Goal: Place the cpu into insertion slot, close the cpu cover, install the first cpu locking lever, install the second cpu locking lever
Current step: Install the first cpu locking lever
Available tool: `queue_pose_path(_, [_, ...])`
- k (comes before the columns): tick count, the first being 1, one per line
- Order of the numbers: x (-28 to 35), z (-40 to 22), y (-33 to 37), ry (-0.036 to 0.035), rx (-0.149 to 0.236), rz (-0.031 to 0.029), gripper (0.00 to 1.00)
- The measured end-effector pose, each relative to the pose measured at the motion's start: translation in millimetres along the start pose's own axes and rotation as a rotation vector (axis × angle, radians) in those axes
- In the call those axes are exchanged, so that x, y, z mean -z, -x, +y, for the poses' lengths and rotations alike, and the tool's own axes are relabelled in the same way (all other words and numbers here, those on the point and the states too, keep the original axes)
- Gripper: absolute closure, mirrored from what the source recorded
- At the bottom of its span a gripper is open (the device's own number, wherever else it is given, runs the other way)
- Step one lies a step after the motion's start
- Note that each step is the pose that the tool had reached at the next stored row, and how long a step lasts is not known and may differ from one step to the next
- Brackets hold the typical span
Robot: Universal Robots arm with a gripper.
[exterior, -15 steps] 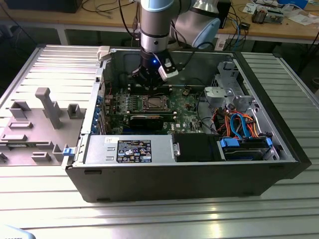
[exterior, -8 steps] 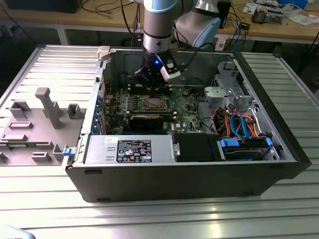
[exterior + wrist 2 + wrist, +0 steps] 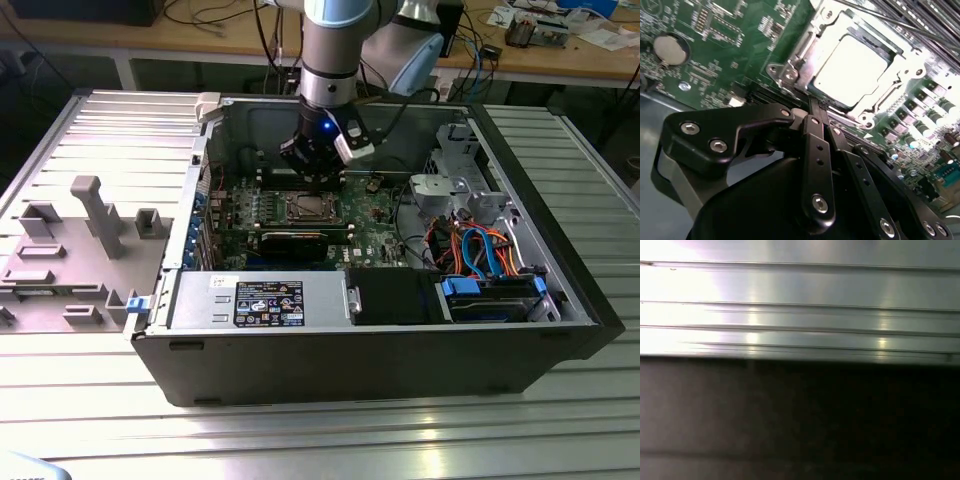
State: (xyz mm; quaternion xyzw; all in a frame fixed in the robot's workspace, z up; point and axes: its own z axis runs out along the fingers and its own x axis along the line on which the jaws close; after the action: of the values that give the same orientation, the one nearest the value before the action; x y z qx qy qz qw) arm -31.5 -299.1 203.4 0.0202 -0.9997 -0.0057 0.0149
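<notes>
You had the cpu (image 3: 850, 70) already seated in the insertion slot (image 3: 790, 75) with the cpu cover (image 3: 900, 75) lying closed over its edges, while your gripper (image 3: 817, 107), fingers pressed together and empty, hovered just beside the socket's near edge, apparently at the levers.

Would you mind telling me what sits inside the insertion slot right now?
The cpu lies in the insertion slot, with the cpu cover framing its pale top. The socket contacts beneath are covered.
</notes>
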Motion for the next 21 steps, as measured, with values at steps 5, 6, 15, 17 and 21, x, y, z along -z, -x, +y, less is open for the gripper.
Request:
queue_pose_path(5, [-0.2,3.4,7.6,-0.0027,0.000,0.0055,0.89])
queue_pose_path(6, [-0.5,4.6,8.5,-0.0024,0.000,0.0058,0.89])
queue_pose_path(15, [-0.2,7.8,13.8,-0.0030,0.000,0.0088,0.89])
queue_pose_path(17, [0.2,7.9,10.8,-0.0030,0.000,0.0044,0.89])
queue_pose_path(21, [0.3,6.9,8.0,-0.0027,0.000,0.0014,0.89])
